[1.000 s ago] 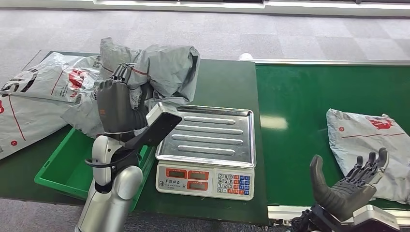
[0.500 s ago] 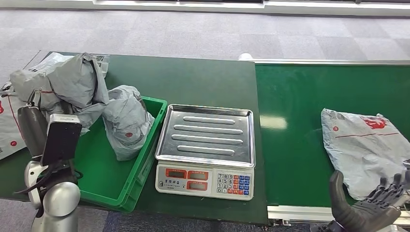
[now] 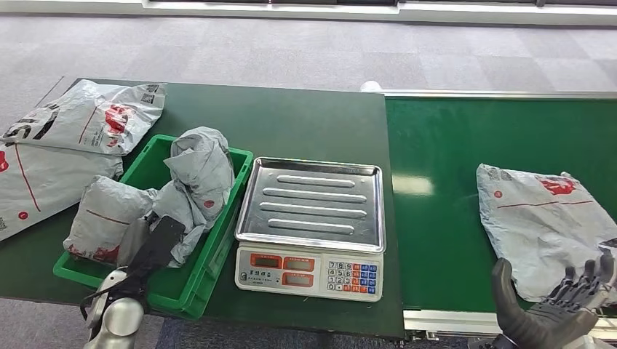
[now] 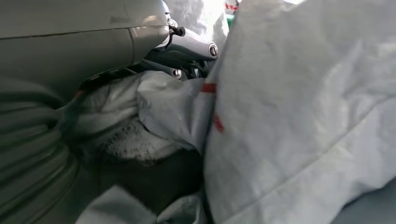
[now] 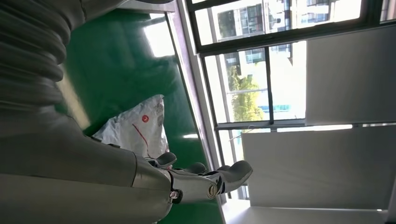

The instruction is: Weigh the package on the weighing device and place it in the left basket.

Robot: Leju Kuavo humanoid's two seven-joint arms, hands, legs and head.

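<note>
I see a crinkled grey plastic package (image 3: 190, 190) with a dull sheen in the glossy green plastic basket (image 3: 222, 247), beside the scale (image 3: 311, 225) with its ribbed, shiny metal pan (white plastic body) on matt green table (image 3: 313, 123) cloth.

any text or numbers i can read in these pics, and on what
Scale keypad: the digits 7 8 9, 4 5 6, 1 2 3 can just be made out.
Scale displays and label: too small to read.
Flat bags left of the basket: large dark letters, cut off, unreadable.
Belt package: red logo, blurred.
</note>
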